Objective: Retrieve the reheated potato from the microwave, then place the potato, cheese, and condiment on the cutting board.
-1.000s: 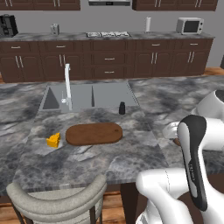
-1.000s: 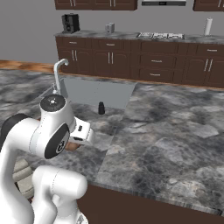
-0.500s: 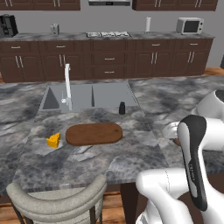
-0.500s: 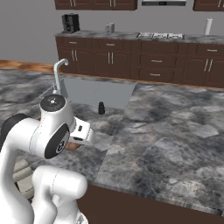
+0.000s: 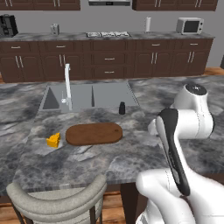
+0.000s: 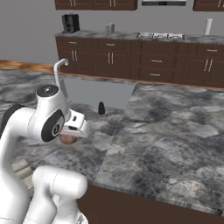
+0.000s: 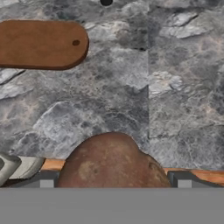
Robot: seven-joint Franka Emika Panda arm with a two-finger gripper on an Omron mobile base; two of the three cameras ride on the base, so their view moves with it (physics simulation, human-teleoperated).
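Gripper [image 7: 113, 181] is clamped on the potato [image 7: 111, 162]: in the hand view the brown lump sits right between the two finger tips [image 7: 43, 179], jaws spread wide around it. In the right base view a sliver of the potato [image 6: 66, 139] peeks out under the white hand, held above the grey marble island counter [image 6: 175, 144]. Cutting board [image 5: 93, 133] lies flat on the island near its front edge, bare on top; in the hand view it is at upper left [image 7: 39, 43], well apart from the potato. Cheese [image 5: 54, 140] sits on the counter just beside the board's left end, not touching it. Condiment [image 5: 122, 108] stands upright on the counter at the sink's [image 5: 87, 96] front right corner, behind the board and apart from it (also visible in the right base view [image 6: 101, 108], and as a dark spot at the top edge of the hand view [image 7: 106, 2]). Faucet [image 5: 67, 83] stands at the sink's near side. A small silver appliance [image 5: 190, 25] sits on the back counter at right, the cooktop [image 5: 107, 34] mid-counter. A chair back [image 5: 57, 201] shows at bottom left.
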